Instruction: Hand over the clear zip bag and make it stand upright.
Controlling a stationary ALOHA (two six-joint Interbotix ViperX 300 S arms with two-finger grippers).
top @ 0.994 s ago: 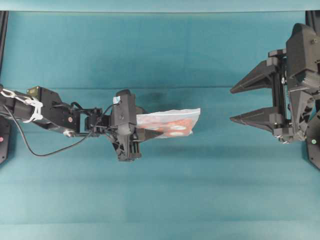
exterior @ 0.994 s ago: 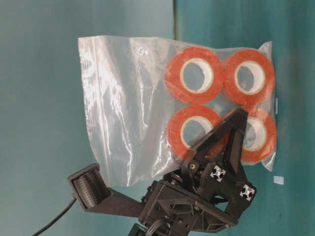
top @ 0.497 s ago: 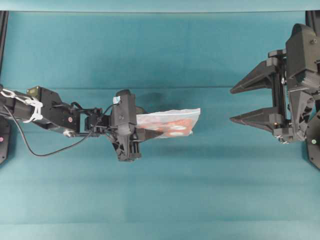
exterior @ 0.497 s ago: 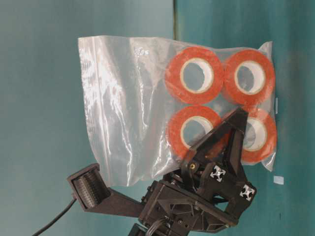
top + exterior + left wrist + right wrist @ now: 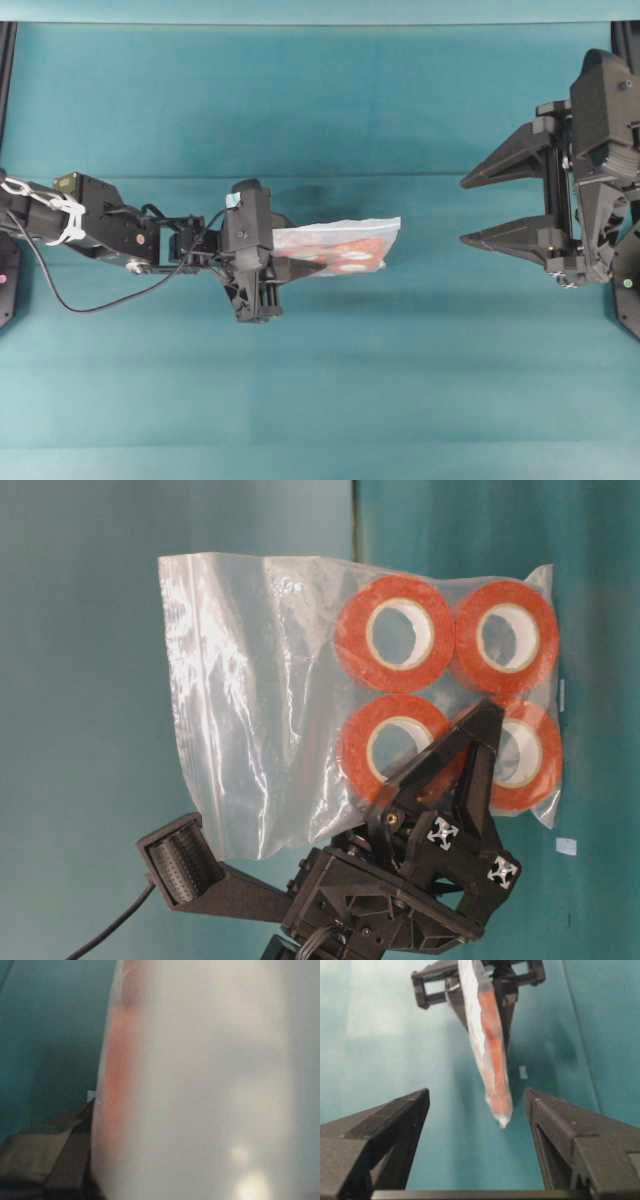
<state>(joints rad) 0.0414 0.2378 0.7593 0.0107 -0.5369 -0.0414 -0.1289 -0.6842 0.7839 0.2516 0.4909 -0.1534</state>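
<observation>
1. Right gripper (image 5: 477, 1145): in the right wrist view its two black jaws stand wide apart with nothing between them. They frame the far end of the bag, which lies ahead of them, well apart and nearer the right-hand jaw than the left-hand one.

2. Clear zip bag (image 5: 338, 246), a transparent crinkly plastic pouch carrying four orange rolls with white cores (image 5: 395, 633): it is held clear of the teal counter (image 5: 320, 400), edge-on to the right jaws. Its long axis runs from the left gripper toward the right one. The thin edge points at the right jaws, so their gap spans the bag's flat faces.

3. Left gripper (image 5: 290, 255): its jaws are clamped on the near end of the bag, one finger (image 5: 450, 770) lying across the lower rolls. This arm alone bears the load.

4. Judgement: the handover is not yet made. The right arm is the free one and must advance along the bag's axis until its jaws straddle the free end.
</observation>
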